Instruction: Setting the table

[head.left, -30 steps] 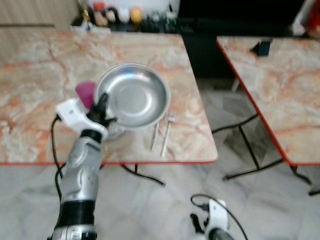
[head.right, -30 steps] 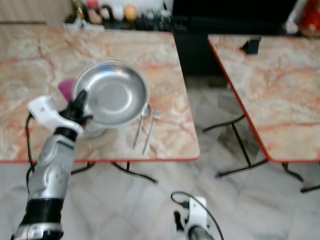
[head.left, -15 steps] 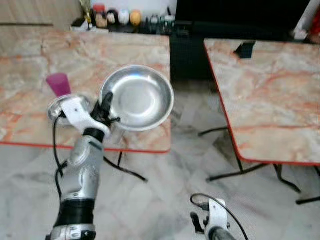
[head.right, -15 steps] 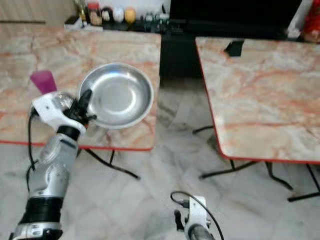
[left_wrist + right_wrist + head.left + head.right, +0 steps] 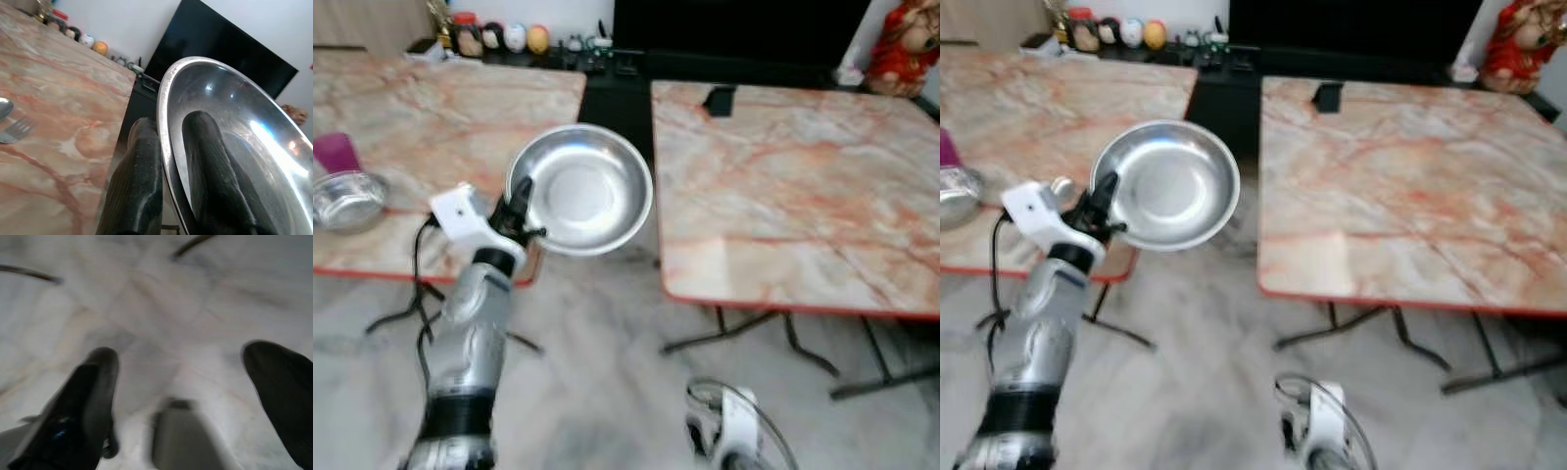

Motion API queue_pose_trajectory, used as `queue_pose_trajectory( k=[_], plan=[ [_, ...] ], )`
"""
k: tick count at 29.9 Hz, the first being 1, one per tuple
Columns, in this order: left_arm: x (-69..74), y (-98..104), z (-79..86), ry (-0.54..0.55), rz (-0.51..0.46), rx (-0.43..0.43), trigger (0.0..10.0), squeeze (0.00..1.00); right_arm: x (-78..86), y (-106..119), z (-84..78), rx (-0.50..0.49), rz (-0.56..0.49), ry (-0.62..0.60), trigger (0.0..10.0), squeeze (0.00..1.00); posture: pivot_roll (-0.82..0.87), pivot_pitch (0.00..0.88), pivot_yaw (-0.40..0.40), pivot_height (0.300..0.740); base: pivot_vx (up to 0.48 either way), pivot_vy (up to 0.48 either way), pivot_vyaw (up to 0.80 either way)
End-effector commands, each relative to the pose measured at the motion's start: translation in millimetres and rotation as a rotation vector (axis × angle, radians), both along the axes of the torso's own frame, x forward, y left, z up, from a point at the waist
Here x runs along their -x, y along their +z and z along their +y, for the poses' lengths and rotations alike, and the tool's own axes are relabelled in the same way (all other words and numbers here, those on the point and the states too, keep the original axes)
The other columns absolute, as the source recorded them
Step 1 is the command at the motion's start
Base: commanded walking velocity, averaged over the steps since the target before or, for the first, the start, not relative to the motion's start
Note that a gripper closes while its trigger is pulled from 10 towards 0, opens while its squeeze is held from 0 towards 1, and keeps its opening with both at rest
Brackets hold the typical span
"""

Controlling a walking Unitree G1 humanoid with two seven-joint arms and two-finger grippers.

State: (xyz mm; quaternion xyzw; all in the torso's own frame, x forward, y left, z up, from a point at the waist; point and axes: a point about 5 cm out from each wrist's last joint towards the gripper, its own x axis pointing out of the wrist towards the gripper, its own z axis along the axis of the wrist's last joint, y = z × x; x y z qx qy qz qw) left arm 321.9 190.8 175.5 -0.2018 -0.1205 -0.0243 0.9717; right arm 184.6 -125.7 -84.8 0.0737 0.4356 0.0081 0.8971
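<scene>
Nearest, low over the pale marble floor (image 5: 161, 308): right end effector (image 5: 186, 401), idle, its two black fingers spread wide apart and holding nothing, seen blurred from the right wrist. Above it in the head views, left end effector (image 5: 517, 208) raised on the silver arm, clamped on the rim of a round stainless steel bowl (image 5: 579, 189), shiny, smooth, shallow, tilted toward the camera, held in the air over the gap between two desks. From the left wrist, one finger (image 5: 139, 186) behind the rim and one inside the bowl, ribbed rubber texture visible; also a fork (image 5: 14, 131) and a spoon tip lying on the left desk (image 5: 431, 108). In the head views, on that desk's near left part, a smaller steel bowl (image 5: 346, 199) and a purple cup (image 5: 335, 152) just behind it. Right desk (image 5: 783, 186) of the same orange-veined marble pattern with red edge and thin black folding legs, a small dark object (image 5: 718, 99) at its far edge. Farthest, small jars (image 5: 494, 37) in a row, a large black screen (image 5: 734, 34), a red figurine (image 5: 901, 49). No readable writing anywhere.
</scene>
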Motion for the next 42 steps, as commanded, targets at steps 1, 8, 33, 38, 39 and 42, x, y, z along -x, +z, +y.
queue_pose_trajectory(
  k=[1, 8, 33, 38, 39, 42],
  plan=[
    [-2.3, 7, -6.3, -0.019, -0.027, -0.009, 10.0, 0.00, 0.1, 0, -11.5, 0.025, 0.001, -0.017, 10.0, 0.00, -0.01, 0.000, -0.044, 0.740, 0.000, -0.480, 0.00],
    [-3.5, 7, -2.6, -0.007, -0.025, -0.016, 10.0, 0.00, -0.4, 0, -12.0, 0.030, 0.000, -0.015, 10.0, 0.00, -0.02, 0.008, -0.045, 0.740, 0.000, -0.480, 0.00],
    [-6.8, 7, 1.9, 0.001, -0.020, -0.043, 10.0, 0.00, -2.4, 1, -12.4, 0.031, -0.003, -0.025, 10.0, 0.00, -0.02, 0.031, -0.040, 0.740, 0.000, -0.479, 0.00],
    [-6.8, 5, 5.7, 0.008, -0.007, -0.068, 10.0, 0.00, -2.6, 1, -12.2, 0.030, -0.004, -0.027, 10.0, 0.00, -0.02, 0.035, -0.040, 0.740, 0.000, -0.478, 0.00],
    [-7.0, 5, 7.0, 0.011, -0.003, -0.080, 10.0, 0.00, -2.6, 1, -12.2, 0.030, -0.004, -0.027, 10.0, 0.00, -0.02, 0.035, -0.040, 0.740, 0.000, -0.472, 0.00],
    [-8.4, 3, 11.8, 0.026, 0.021, -0.107, 10.0, 0.00, -2.5, 1, -12.3, 0.030, -0.003, -0.028, 10.0, 0.00, -0.02, 0.036, -0.041, 0.740, 0.000, 0.000, 0.00]
  ],
)
